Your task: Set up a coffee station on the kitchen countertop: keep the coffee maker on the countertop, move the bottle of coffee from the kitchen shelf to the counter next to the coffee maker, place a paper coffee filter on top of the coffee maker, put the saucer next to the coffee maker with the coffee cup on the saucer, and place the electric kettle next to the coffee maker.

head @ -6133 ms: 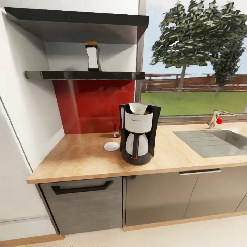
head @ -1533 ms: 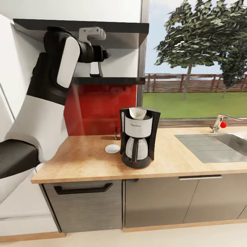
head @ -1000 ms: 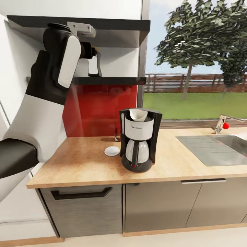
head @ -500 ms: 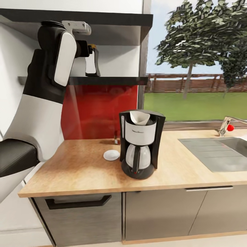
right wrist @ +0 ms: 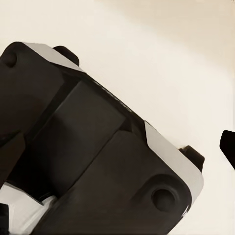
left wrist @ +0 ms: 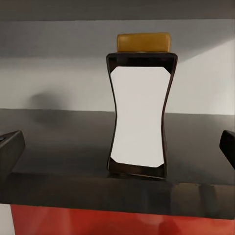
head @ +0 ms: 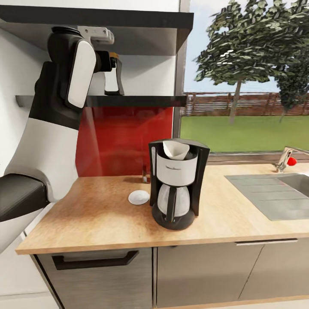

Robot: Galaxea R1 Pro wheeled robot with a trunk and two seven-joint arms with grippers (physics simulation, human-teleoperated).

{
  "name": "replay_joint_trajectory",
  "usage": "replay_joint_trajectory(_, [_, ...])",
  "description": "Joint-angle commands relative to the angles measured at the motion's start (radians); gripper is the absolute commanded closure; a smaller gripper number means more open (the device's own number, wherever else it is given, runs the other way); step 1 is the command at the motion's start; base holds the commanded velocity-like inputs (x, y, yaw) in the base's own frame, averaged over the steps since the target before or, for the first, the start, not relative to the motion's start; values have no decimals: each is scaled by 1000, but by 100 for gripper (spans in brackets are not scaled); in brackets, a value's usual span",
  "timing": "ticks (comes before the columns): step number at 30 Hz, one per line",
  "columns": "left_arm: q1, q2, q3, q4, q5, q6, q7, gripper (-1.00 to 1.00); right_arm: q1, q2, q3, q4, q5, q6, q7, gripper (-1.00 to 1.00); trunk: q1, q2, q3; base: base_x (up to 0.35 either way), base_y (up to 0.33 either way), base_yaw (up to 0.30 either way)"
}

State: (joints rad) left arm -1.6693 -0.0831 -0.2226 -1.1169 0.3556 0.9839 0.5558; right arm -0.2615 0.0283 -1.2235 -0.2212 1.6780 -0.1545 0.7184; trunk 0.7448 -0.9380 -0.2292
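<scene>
On the dark shelf (head: 128, 101), the waisted bottle (left wrist: 141, 105) stands ahead of the left hand's (left wrist: 117, 142) spread fingers (left wrist: 11, 147); wooden surface (head: 98, 219) below.

Black coffee bottle (left wrist: 139, 117) (white label, amber cap)

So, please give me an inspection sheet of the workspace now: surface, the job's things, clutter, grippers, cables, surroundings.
Surface: wooden countertop, bearing the coffee maker and saucer.
Job's things: bottle of coffee upright on the shelf; paper filter in the coffee maker's top; saucer bare, beside the maker.
Clutter: small object behind the maker, too hidden to name.
Grippers: left gripper open, fingers still short of the bottle; right cannot tell.
Cables: nothing seen.
Surroundings: sink, tap, window onto lawn.
</scene>
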Motion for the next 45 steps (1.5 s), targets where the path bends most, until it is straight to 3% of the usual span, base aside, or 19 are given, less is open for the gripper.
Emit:
replay_joint_trajectory(1, [-1, 0, -1, 0, 11, 2, 10, -100, -1, 1, -8, -3, 15, -7, 4, -100, 0, -1, -1, 64, 0, 0])
replay_joint_trajectory(39, [1, 0, -1, 8, 15, 2, 9, -100, -1, 1, -8, -2, 24, -7, 1, -100, 0, -1, -1, 106, -18, 0])
replay_joint_trajectory(43, [1, 0, -1, 8, 15, 2, 9, -100, -1, -2, -8, -2, 43, -8, 0, -100, 0, -1, -1, 6, 0, 0])
replay_joint_trajectory(45, [1, 0, -1, 8, 15, 2, 9, -100, -1, -4, -8, -1, 74, -8, -1, -100, 0, -1, -1, 2, 0, 0])
